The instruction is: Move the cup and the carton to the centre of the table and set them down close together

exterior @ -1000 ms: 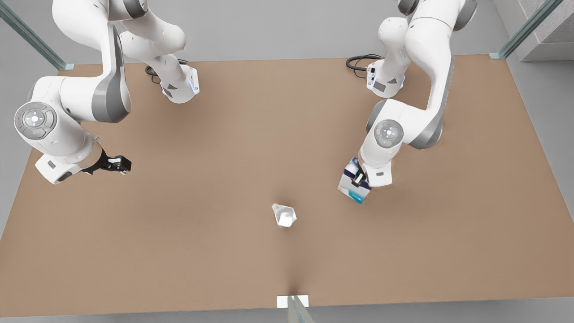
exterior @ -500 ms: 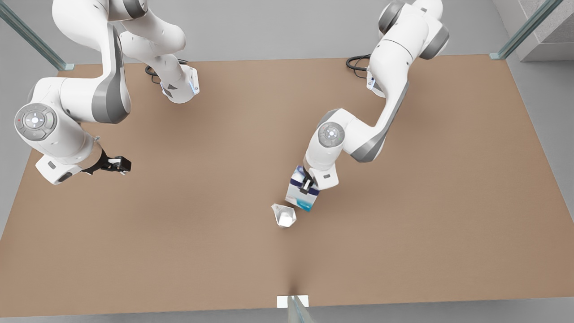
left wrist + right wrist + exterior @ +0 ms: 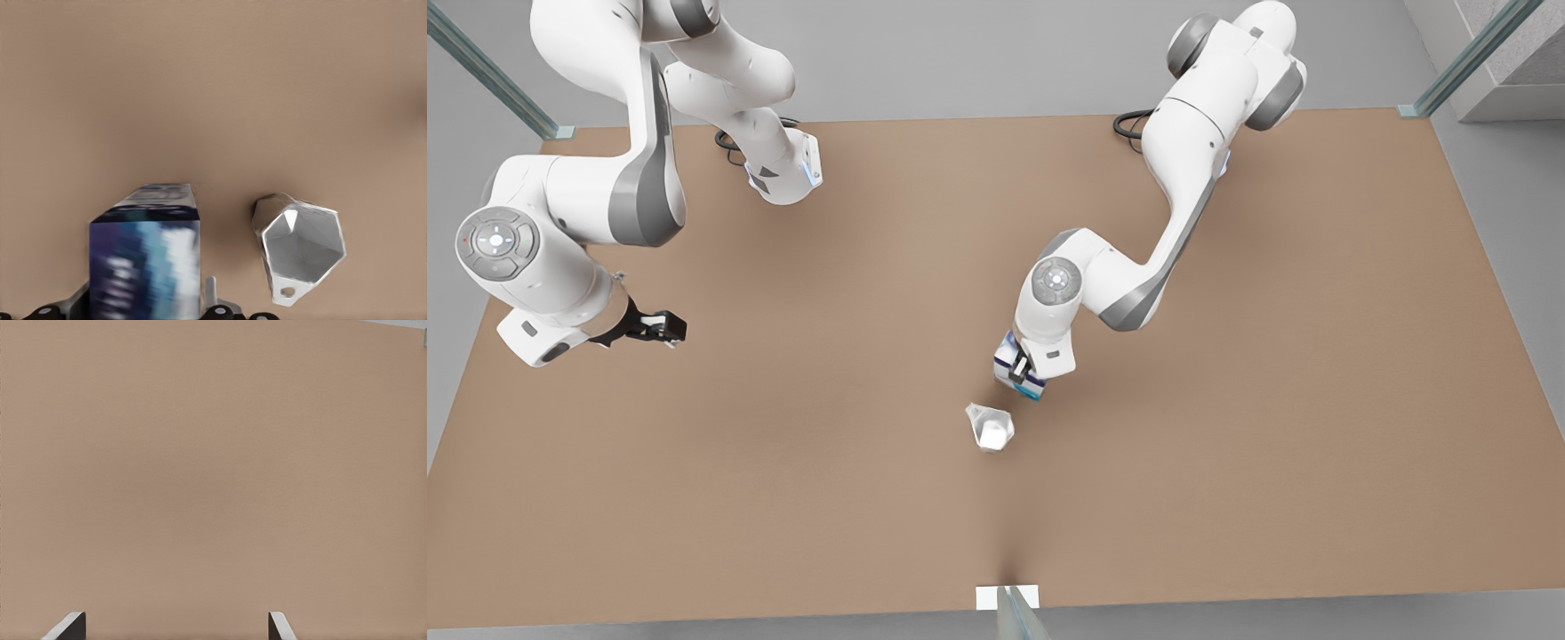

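Front view first: the cup [image 3: 990,427] stands on the brown table [image 3: 1272,462], between the table's middle and the white tag [image 3: 989,597] at its near edge, its mouth facing up and pale inside, nothing in it. Just beyond the cup, towards the front view's right, the left gripper [image 3: 1028,370] clamps its fingers on the carton [image 3: 1016,368], which is tilted and close to the cup without touching it. Far from the cup, towards the front view's left, the right gripper [image 3: 669,327] waits above the table.

Left wrist view: the carton [image 3: 147,257], blue and teal, sits gripped beside the cup [image 3: 300,245], a strip of table between them; the cup's hollow is empty.

Right wrist view: the right gripper [image 3: 175,628] has its fingertips [image 3: 65,628] spread wide over bare table [image 3: 213,467].
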Available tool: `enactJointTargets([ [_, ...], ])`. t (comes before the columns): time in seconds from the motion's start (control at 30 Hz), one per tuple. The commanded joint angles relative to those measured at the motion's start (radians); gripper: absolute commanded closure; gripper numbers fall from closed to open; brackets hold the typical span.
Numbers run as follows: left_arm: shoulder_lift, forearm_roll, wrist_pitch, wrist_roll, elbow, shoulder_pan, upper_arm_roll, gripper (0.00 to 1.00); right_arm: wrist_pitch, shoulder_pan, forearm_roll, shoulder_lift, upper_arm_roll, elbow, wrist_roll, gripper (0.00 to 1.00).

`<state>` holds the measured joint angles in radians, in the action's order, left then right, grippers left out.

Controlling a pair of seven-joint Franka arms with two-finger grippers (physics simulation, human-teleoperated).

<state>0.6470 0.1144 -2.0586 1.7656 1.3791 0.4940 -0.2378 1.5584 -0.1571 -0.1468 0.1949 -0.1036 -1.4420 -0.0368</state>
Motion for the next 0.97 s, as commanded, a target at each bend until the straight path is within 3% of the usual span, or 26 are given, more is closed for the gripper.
enactJointTargets([
  [0.0, 0.000, 0.005, 0.000, 0.000, 0.000, 0.000, 0.000, 0.00, 0.000, 0.001, 0.000, 0.000, -0.001, 0.000, 0.000, 0.00],
  [0.33, -0.027, -0.004, 0.072, 0.003, -0.006, -0.002, 0.005, 0.00, 0.005, 0.001, 0.001, 0.001, -0.001, 0.000, -0.002, 0.00],
  [0.5, -0.050, -0.002, 0.236, -0.008, -0.063, -0.012, 0.006, 0.00, 0.002, 0.004, 0.001, 0.000, 0.001, -0.006, 0.000, 0.00],
  [0.57, -0.164, -0.027, 0.497, -0.472, -0.064, -0.156, 0.009, 0.00, 0.003, 0.005, 0.001, 0.000, 0.001, -0.006, 0.000, 0.00],
  [0.6, -0.199, -0.051, 0.606, -0.933, -0.071, -0.322, 0.008, 0.00, 0.003, 0.005, 0.001, 0.000, 0.001, -0.006, 0.000, 0.00],
  [0.67, -0.211, -0.042, 0.658, -1.506, -0.100, -0.505, 0.026, 0.00, 0.005, 0.007, 0.001, 0.000, 0.001, -0.006, 0.000, 0.00],
  [0.7, -0.288, -0.050, 0.650, -1.597, -0.097, -0.505, 0.092, 0.00, 0.005, 0.007, 0.001, 0.000, 0.001, -0.006, 0.000, 0.00],
  [0.83, -0.523, -0.053, 0.658, -1.601, -0.018, -0.488, 0.118, 0.00, 0.006, 0.005, 0.001, 0.001, 0.001, -0.006, 0.000, 0.00],
  [0.93, -0.569, -0.053, 0.658, -1.600, 0.020, -0.485, 0.118, 0.00, 0.006, 0.005, 0.001, 0.001, 0.001, -0.006, 0.000, 0.00],
])
